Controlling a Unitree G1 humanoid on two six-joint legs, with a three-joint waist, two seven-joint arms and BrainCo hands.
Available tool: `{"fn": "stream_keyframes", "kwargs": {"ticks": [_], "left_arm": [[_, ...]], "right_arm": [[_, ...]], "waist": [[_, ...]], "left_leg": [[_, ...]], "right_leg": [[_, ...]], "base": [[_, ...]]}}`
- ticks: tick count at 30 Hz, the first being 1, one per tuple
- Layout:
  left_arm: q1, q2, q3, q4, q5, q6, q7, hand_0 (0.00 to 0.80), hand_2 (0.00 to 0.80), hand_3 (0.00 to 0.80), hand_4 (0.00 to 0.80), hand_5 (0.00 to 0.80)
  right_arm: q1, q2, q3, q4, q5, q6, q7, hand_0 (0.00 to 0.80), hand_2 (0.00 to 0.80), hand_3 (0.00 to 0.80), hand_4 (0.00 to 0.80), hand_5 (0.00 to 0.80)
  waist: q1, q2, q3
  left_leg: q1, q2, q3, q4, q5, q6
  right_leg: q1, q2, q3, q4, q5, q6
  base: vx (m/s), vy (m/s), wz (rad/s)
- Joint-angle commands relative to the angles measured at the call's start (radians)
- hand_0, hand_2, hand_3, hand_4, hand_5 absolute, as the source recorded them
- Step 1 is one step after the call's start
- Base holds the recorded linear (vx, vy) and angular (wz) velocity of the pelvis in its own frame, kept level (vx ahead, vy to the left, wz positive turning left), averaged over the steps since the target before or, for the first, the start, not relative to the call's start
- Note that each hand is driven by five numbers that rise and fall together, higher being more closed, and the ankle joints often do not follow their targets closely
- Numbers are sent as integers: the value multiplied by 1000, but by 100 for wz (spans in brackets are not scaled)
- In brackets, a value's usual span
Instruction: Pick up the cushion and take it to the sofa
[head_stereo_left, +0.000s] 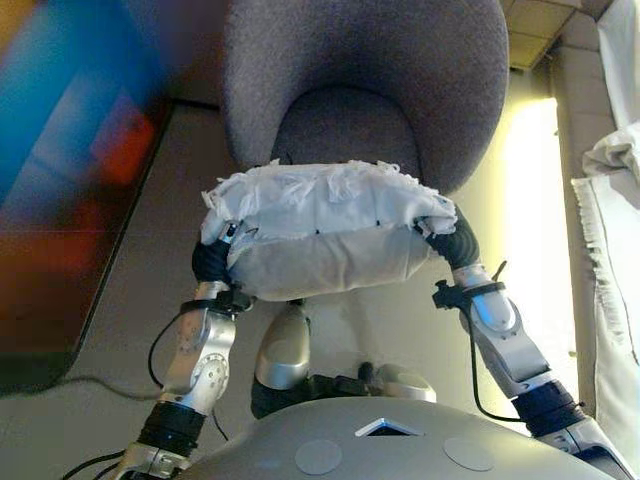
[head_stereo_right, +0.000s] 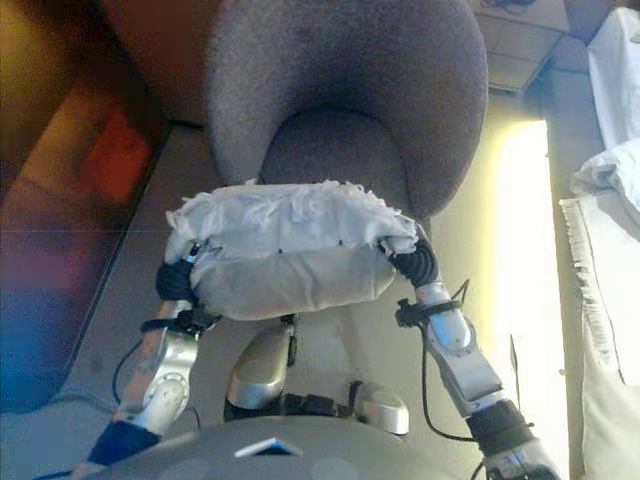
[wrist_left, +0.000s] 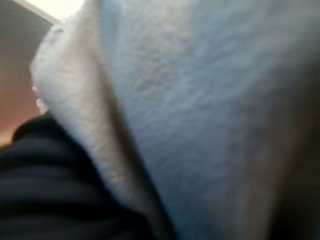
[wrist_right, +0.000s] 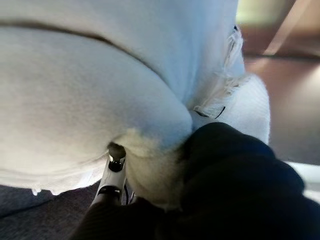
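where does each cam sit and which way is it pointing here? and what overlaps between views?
Left eye: on the head, looking down at the white cushion held between left hand and right hand, grey chair beyond; both arms show.
Right eye: same scene, slightly offset.
Left wrist: on the left arm, pressed against the cushion; mostly white fabric shows, with its dark cover at lower left.
Right wrist: on the right arm, looking along the cushion's underside; dark cover and one fingertip show.
Shared: the cushion is in all four views.
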Motion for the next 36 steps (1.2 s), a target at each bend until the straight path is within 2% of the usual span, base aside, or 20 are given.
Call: {"fn": "stream_keyframes", "kwargs": {"ticks": [1,3,4,6,8,11,12,14,16,18,19,22,23,26,27,29,30,32,34,36], "left_arm": [[-35,-21,-32,-164,41,-92,-90,800,800,800,800,800],[-39,-17,-34,-167,54,-90,-81,800,800,800,800,800],[-49,-19,-32,-162,66,-80,-67,800,800,800,800,800],[-65,-16,-26,-151,53,-62,-60,800,800,800,800,800],[-81,-9,-18,-146,45,-48,-93,800,800,800,800,800],[-94,-16,-23,-130,44,-52,-106,800,800,800,800,800],[-94,-17,-30,-130,43,-54,-103,800,800,800,800,800],[-91,-23,-48,-129,47,-64,-93,800,800,800,800,800],[-87,-29,-68,-139,60,-71,-84,800,800,800,800,800],[-89,-31,-77,-136,63,-74,-83,800,800,800,800,800],[-91,-33,-79,-128,61,-78,-86,800,800,800,800,800],[-80,-29,-69,-124,41,-86,-93,800,800,800,800,800],[-70,-27,-63,-125,29,-81,-89,800,800,800,800,800],[-46,-31,-42,-149,-13,-63,-75,800,800,800,800,800],[-41,-32,-39,-151,-8,-81,-92,800,800,800,800,800],[-44,-37,-49,-142,-12,-89,-95,800,800,800,800,800],[-60,-51,-61,-119,-17,-83,-89,800,800,800,800,800],[-83,-60,-69,-98,-7,-96,-96,800,800,800,800,800],[-100,-59,-73,-103,-4,-96,-86,800,800,800,800,800],[-120,-69,-75,-95,3,-89,-69,800,800,800,800,800]], "right_arm": [[-34,25,0,-152,12,-111,26,800,800,800,800,800],[-35,39,5,-152,-5,-121,21,800,800,800,800,800],[-49,58,18,-138,-20,-116,10,800,800,800,800,800],[-62,66,27,-131,-16,-100,-6,800,800,800,800,800],[-59,68,35,-139,-25,-94,-23,800,800,800,800,800],[-61,66,35,-111,-29,-131,-19,800,800,800,800,800],[-59,64,32,-105,-29,-143,-20,800,800,800,800,800],[-67,61,31,-97,-28,-151,-20,800,800,800,800,800],[-85,58,33,-96,-29,-143,-31,800,800,800,800,800],[-102,57,32,-87,-27,-140,-30,800,800,800,800,800],[-110,56,29,-87,-25,-133,-27,800,800,800,800,800],[-112,44,16,-87,-11,-122,2,800,800,800,800,800],[-98,37,7,-90,-9,-113,12,800,800,800,800,800],[-60,0,-23,-129,26,-88,60,800,800,800,800,800],[-47,-12,-27,-135,27,-98,72,800,800,800,800,800],[-50,-22,-24,-111,23,-107,61,800,800,800,800,800],[-69,-25,-13,-90,18,-103,35,800,800,800,800,800],[-86,-29,-1,-88,15,-102,33,800,800,800,800,800],[-89,-35,4,-97,3,-101,31,800,800,800,800,800],[-99,-26,12,-87,-16,-100,21,800,800,800,800,800]], "waist": [[-35,-21,-162],[-33,-14,-173],[-45,-2,-180],[-65,15,-182],[-101,7,-170],[-160,12,-139],[-178,8,-130],[-209,-9,-118],[-239,-14,-108],[-253,-12,-102],[-258,-15,-104],[-265,-23,-134],[-269,-21,-149],[-275,-15,-179],[-264,-29,-178],[-237,-49,-163],[-219,-49,-149],[-204,-35,-137],[-188,-21,-126],[-174,-16,-115]], "left_leg": [[-62,13,-126,-152,70,-24],[-37,-5,-146,-149,49,-11],[-4,-14,-159,-152,30,-3],[25,-20,-183,-157,23,5],[74,-62,-212,-164,3,13],[179,-75,-264,-188,-37,7],[207,-81,-276,-194,-54,5],[259,-94,-288,-201,-95,-2],[323,-86,-309,-201,-162,-8],[363,-65,-326,-193,-208,-8],[384,-50,-331,-184,-233,-13],[431,2,-310,-143,-288,-44],[433,19,-302,-126,-278,-55],[392,93,-283,14,-87,-124],[321,93,-271,123,-37,-133],[188,86,-237,228,-14,-123],[151,106,-177,157,-21,-123],[152,95,-151,14,-31,-126],[129,76,-152,-75,-2,-139],[91,67,-158,-96,27,-149]], "right_leg": [[100,12,-75,26,338,66],[63,-2,-74,105,388,69],[-1,8,-61,171,423,62],[-66,73,-48,153,400,47],[-152,97,-80,75,362,31],[-271,85,-124,-105,345,7],[-284,77,-133,-180,355,6],[-319,46,-140,-323,433,22],[-374,11,-131,-417,530,43],[-400,-4,-119,-441,567,51],[-403,-10,-114,-422,568,52],[-383,-13,-145,-398,524,43],[-369,-4,-144,-397,505,33],[-319,30,-166,-428,474,-8],[-287,27,-175,-445,465,-26],[-235,29,-176,-468,451,-40],[-187,33,-198,-493,430,-36],[-163,41,-210,-513,412,-24],[-151,51,-201,-524,399,-22],[-131,54,-195,-534,382,-24]], "base": [[453,144,-10],[444,126,-27],[455,110,-32],[426,76,-7],[416,16,34],[368,-77,43],[439,-148,59],[439,-170,58],[471,-198,41],[448,-204,47],[406,-196,34],[347,-165,16],[339,-134,14],[231,-133,10],[178,-221,5],[162,-204,3],[147,-103,-5],[145,11,13],[101,52,74],[88,53,59]]}}
